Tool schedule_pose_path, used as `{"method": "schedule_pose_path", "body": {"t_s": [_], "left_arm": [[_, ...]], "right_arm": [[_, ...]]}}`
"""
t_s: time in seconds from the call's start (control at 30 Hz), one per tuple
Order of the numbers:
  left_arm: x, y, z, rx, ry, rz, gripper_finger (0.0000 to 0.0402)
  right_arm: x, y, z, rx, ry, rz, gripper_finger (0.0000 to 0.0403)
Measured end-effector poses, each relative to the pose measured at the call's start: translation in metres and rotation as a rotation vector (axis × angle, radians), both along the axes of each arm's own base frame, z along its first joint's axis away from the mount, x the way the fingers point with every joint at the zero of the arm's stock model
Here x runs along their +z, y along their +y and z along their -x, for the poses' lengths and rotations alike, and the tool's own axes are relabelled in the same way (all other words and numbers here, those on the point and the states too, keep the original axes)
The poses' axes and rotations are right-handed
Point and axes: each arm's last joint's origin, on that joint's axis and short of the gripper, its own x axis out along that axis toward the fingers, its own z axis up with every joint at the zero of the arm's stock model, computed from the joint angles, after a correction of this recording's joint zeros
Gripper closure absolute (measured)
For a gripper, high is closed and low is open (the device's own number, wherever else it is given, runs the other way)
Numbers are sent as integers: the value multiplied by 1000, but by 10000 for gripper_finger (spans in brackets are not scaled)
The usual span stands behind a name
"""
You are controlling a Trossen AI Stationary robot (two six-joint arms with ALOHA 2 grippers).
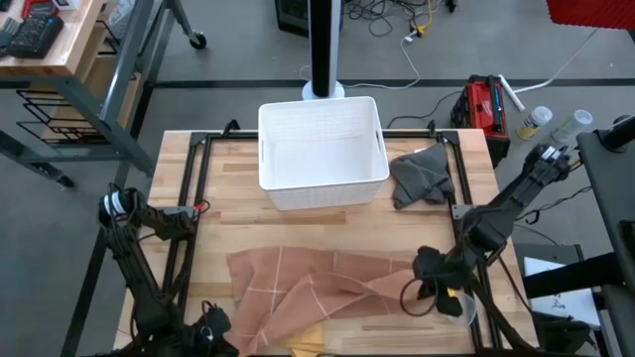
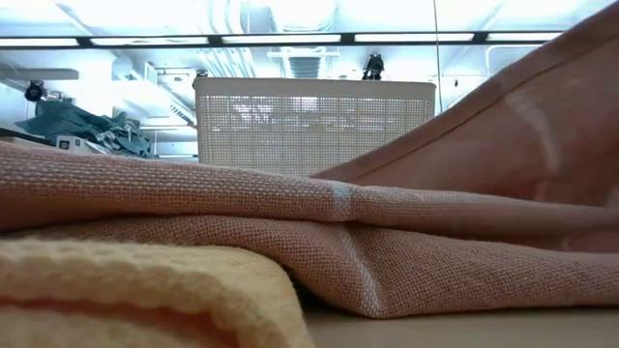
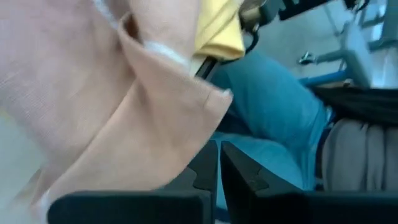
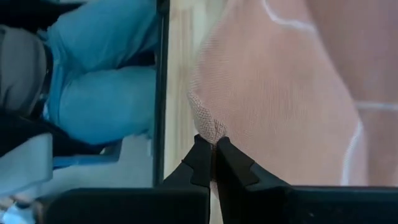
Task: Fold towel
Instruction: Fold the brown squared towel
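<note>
Far side: white basket [image 1: 321,152] and grey cloth [image 1: 421,176] block the back edge.
Middle: bare wood strip between basket and pink towel [image 1: 317,288], passable.
Near edge: yellow cloth [image 1: 306,343] under towel.

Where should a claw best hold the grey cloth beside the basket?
Probably at the peak of the grey cloth, coming straight down from above: it lies crumpled right of the white basket, so its raised folds give more to pinch than its flat edges.
</note>
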Motion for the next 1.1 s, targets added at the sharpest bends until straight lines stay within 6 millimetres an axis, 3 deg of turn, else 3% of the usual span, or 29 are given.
{"method": "schedule_pose_path", "body": {"t_s": [0.2, 0.4, 0.6, 0.83, 1.1], "left_arm": [[3, -3, -5, -30, -7, 48, 346], [1, -1, -9, -26, -17, 18, 243], [-18, -2, -21, -98, 33, -70, 172], [-38, -2, -29, -148, 153, -101, 189], [-39, -2, -29, -142, 151, -103, 242]], "right_arm": [[-10, 19, -9, 41, 13, -71, 403], [-24, 36, -21, 91, 37, -139, 403], [-40, 44, -25, 80, 106, -123, 403], [-46, 48, -26, 71, 121, -117, 403], [-46, 49, -25, 62, 123, -122, 403]]}}
